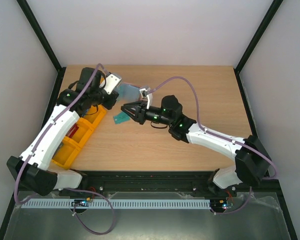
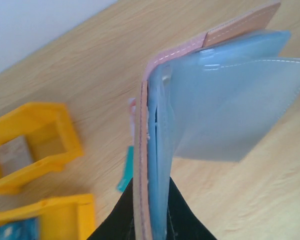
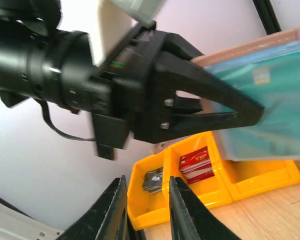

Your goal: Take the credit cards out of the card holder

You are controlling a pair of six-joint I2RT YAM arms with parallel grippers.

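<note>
My left gripper [image 1: 116, 93] is shut on the card holder [image 1: 129, 91] and holds it above the table. In the left wrist view the holder [image 2: 225, 100] stands edge-on between my black fingers [image 2: 187, 222], pale pink outside, grey-blue inside, its flaps spread. A teal-green card [image 1: 121, 118] lies on the table under it and also shows in the left wrist view [image 2: 125, 170]. A pale sliver with a red touch [image 2: 131, 112] shows at the holder's left edge; I cannot tell whether it is in a pocket. My right gripper [image 1: 124, 108] is open and empty beside the holder [image 3: 270, 100].
A row of orange-yellow bins [image 1: 77, 137] stands along the left table edge under my left arm. In the right wrist view the bins [image 3: 210, 197] hold red cards [image 3: 196, 162] and dark cards [image 3: 152, 180]. Black frame posts stand at the back corners.
</note>
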